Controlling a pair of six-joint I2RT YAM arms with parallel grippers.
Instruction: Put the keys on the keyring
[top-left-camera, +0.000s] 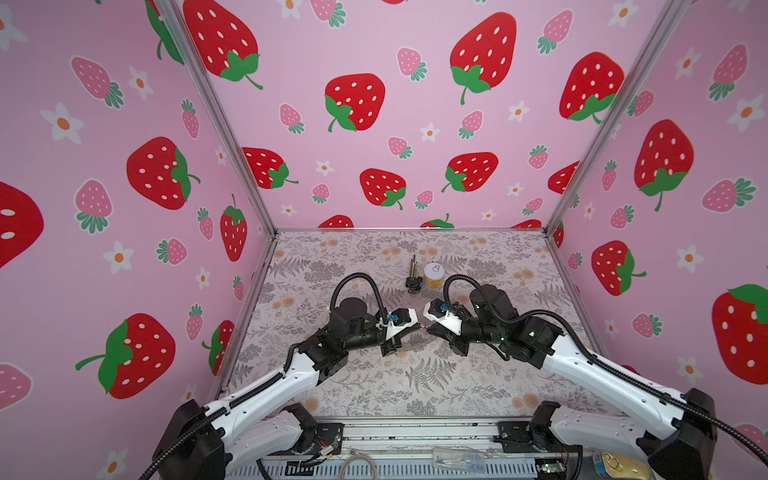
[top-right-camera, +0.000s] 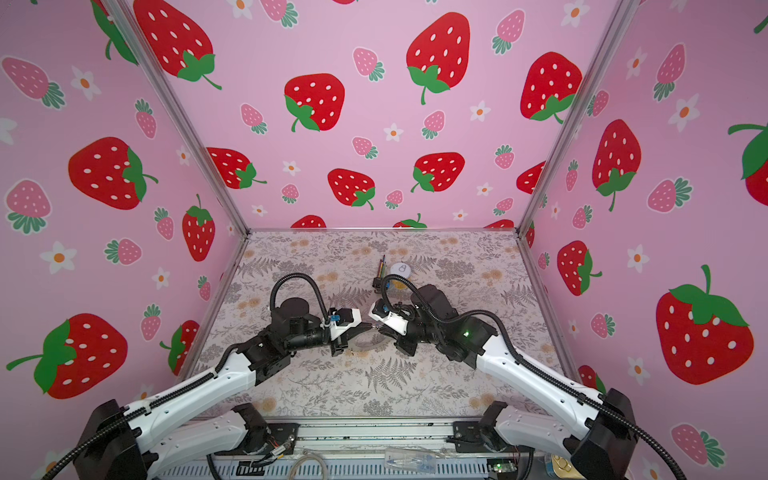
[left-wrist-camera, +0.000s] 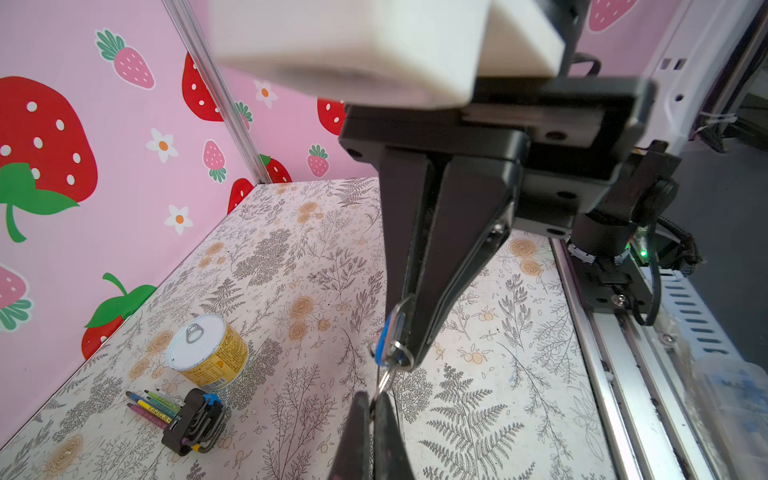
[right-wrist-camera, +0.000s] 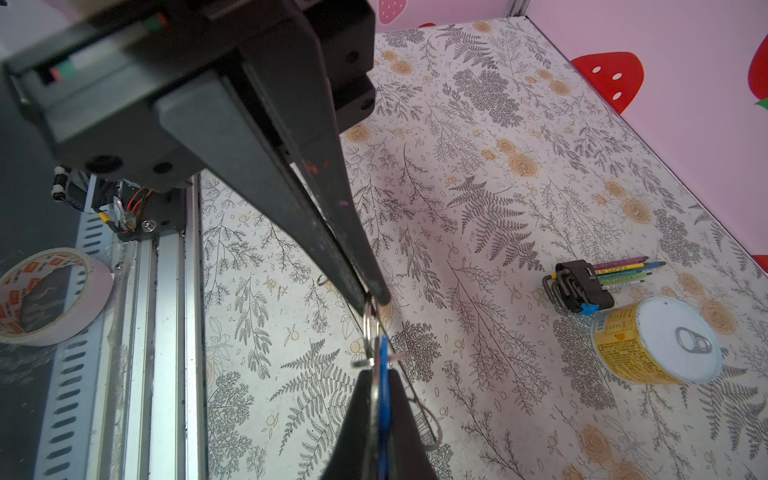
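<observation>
Both grippers meet tip to tip above the middle of the table. The keys are a blue tag seen edge-on, with my right gripper shut on it. A small silver split ring hangs at the tag's end, and my left gripper is shut on this ring. The tag also shows between the right fingers in the left wrist view. The keyring, a large thin grey hoop, appears to hang at the fingertips, and shows as a thin line in the right wrist view.
A yellow can with a white lid and a black clip of coloured sticks stand behind the grippers. A tape roll lies beyond the metal front rail. Strawberry-print walls close in three sides.
</observation>
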